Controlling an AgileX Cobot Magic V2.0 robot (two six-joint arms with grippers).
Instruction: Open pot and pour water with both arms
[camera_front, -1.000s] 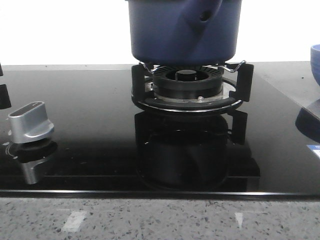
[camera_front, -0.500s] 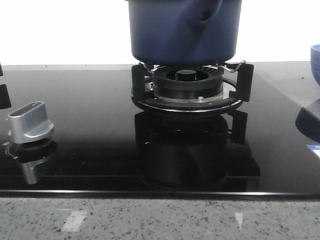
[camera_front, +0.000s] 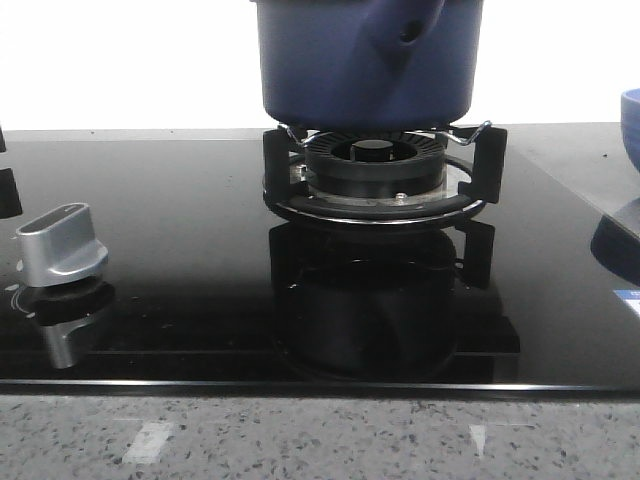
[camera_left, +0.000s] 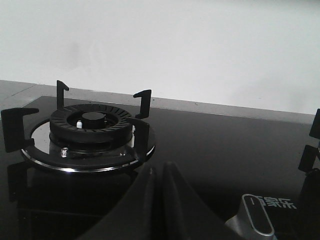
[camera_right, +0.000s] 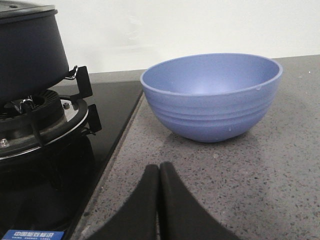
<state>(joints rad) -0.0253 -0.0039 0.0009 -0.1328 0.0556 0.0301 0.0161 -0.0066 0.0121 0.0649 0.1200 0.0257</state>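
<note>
Wrist views | L end effector (camera_left: 157, 172) closed | R end effector (camera_right: 159, 172) closed, facing bowl (camera_right: 212, 95)

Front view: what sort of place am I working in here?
Most likely a kitchen counter with a built-in gas hob: black glass cooktop, burner under the navy pot, silver control knob, and a blue bowl on the speckled stone worktop.
</note>
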